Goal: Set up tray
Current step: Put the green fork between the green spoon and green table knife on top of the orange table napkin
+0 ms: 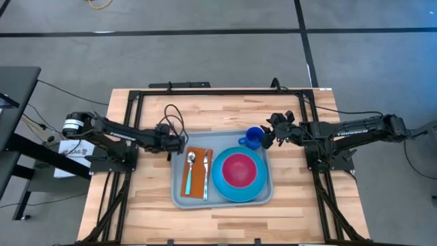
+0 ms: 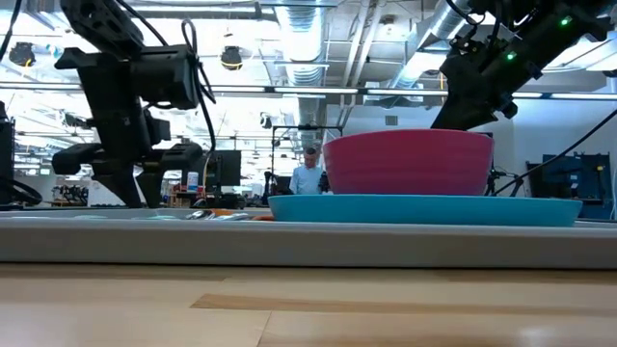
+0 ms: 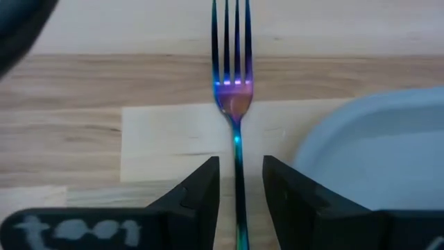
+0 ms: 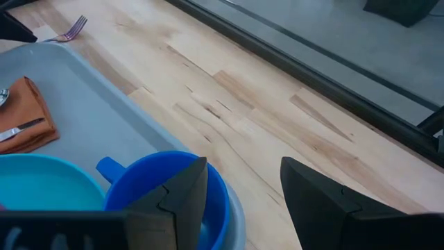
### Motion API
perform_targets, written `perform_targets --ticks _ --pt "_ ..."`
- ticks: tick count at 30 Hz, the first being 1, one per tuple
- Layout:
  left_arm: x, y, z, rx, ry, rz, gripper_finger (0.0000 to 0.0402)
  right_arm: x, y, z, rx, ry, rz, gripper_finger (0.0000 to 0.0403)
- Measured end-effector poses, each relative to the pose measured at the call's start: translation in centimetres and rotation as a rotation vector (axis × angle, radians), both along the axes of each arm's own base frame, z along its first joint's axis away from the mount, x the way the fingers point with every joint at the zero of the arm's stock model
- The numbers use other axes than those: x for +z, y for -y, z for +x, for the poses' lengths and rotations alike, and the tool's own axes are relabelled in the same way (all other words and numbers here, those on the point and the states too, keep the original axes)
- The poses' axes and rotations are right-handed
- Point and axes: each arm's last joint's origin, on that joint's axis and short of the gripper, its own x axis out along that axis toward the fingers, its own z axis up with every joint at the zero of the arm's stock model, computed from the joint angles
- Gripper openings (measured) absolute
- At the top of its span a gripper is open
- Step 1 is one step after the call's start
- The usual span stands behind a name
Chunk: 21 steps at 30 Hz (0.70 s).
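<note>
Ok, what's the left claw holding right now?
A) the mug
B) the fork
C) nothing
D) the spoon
C: in the left wrist view the fork has its handle between the two open fingers of the left claw, its tines over bare table beside the tray.

Person [image 2: 309, 173] standing in room beyond table [image 1: 157, 212].

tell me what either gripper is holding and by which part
The left gripper holds nothing; it is open around a fork's handle, tines pointing away. The right gripper holds nothing; it stands open beside the blue cup.
</note>
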Motion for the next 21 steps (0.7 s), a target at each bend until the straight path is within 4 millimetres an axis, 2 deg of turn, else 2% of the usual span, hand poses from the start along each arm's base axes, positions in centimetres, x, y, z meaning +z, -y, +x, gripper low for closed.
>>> perform_targets --ticks 6,15,21 --pt "-0.1 -0.3 -0.1 -0.004 -0.014 0.002 0.0099 0.0 0.0 0.0 0.000 0.000 0.000 0.0177" --pt "-2.0 -0.3 -1.1 0.002 0.042 0.035 0.0098 0.0 0.0 0.0 0.000 0.000 0.000 0.0177" --pt "-2.7 -0.4 -1.6 0.002 0.054 0.093 0.0098 0.0 0.0 0.0 0.000 0.000 0.000 0.0177"
